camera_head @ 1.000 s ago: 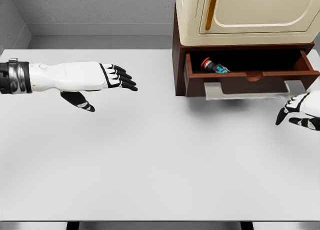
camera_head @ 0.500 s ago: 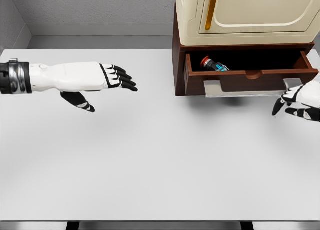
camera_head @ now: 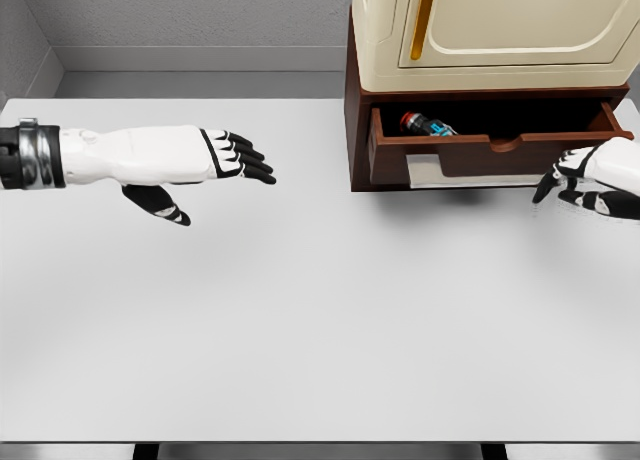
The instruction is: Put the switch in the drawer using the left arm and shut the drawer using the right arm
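Observation:
The switch point(camera_head: 424, 126), a small dark cylinder with a red cap and blue markings, lies inside the brown drawer point(camera_head: 500, 150) at its left end. The drawer stands partly open under a cream cabinet, with a pale handle bar along its front. My right hand point(camera_head: 580, 185) comes in from the right edge and presses against the drawer front at its right end, fingers relaxed and holding nothing. My left hand point(camera_head: 225, 160) hovers over the white table at the left, fingers stretched out flat and empty, far from the drawer.
The cream cabinet point(camera_head: 490, 30) with a gold handle stands on the brown drawer housing at the table's back right. The white table point(camera_head: 300, 320) stretches across the view. A grey wall runs behind it.
My right hand has moved up and back against the drawer front, and the drawer has slid inward, showing less of its inside. The left arm has stayed still.

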`<state>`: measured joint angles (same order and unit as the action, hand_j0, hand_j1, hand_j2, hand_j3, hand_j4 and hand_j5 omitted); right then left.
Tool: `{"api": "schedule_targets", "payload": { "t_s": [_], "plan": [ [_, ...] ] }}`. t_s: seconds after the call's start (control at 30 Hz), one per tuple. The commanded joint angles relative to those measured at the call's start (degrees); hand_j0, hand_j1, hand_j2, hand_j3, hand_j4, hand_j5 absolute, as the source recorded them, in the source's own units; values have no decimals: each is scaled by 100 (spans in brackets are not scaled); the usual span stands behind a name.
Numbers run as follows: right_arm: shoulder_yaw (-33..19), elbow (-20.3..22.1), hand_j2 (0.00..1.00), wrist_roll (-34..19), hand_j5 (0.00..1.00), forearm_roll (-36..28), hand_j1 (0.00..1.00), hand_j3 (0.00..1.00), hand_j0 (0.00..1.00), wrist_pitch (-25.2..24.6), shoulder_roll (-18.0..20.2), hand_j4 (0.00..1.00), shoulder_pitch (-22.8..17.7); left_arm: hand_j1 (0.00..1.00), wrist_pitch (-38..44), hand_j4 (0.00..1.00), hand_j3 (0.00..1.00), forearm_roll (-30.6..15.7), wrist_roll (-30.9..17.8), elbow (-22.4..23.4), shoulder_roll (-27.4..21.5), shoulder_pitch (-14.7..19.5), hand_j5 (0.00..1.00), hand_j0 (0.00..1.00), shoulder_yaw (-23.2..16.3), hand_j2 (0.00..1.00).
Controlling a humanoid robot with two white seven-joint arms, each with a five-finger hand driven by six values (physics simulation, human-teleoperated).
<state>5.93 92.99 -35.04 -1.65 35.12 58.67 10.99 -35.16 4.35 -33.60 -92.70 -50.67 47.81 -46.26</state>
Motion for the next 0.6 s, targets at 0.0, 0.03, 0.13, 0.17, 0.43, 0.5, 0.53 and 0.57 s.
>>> {"api": "schedule_targets", "payload": {
  "t_s": [0.0, 0.03, 0.13, 0.17, 0.43, 0.5, 0.53, 0.57],
  "plan": [
    [119, -80, 50, 4, 50, -11, 50, 50, 50, -12, 4, 50, 9, 100, 16, 100, 100, -39, 3, -2, -4, -9, 100, 100, 3, 100],
    [119, -88, 50, 4, 50, -11, 50, 50, 50, -12, 4, 50, 9, 100, 16, 100, 100, -39, 3, -2, -4, -9, 100, 100, 3, 100],
    [241, -106, 50, 4, 50, 7, 50, 50, 50, -12, -14, 50, 35, 100, 16, 100, 100, -39, 3, -2, -4, -9, 100, 100, 3, 100],
    [259, -106, 50, 4, 50, 7, 50, 50, 50, -12, -31, 50, 88, 100, 16, 100, 100, -39, 3, -2, -4, -9, 100, 100, 3, 100],
    [330, -247, 50, 4, 50, 104, 50, 50, 50, -12, -84, 50, 141, 100, 16, 100, 100, -39, 3, 7, -4, -9, 100, 100, 3, 100],
    [330, -255, 50, 4, 50, 112, 50, 50, 50, -12, -84, 50, 123, 100, 16, 100, 100, -39, 3, 7, -4, -9, 100, 100, 3, 100],
    [330, -255, 50, 4, 50, 130, 50, 50, 50, -12, -75, 50, 88, 100, 16, 100, 100, -39, 3, -2, 4, -9, 100, 100, 3, 100],
    [330, -255, 50, 4, 50, 130, 50, 50, 50, -12, -84, 50, 88, 100, 16, 100, 100, -39, 3, -2, -4, -9, 100, 100, 3, 100]
  ]
}}
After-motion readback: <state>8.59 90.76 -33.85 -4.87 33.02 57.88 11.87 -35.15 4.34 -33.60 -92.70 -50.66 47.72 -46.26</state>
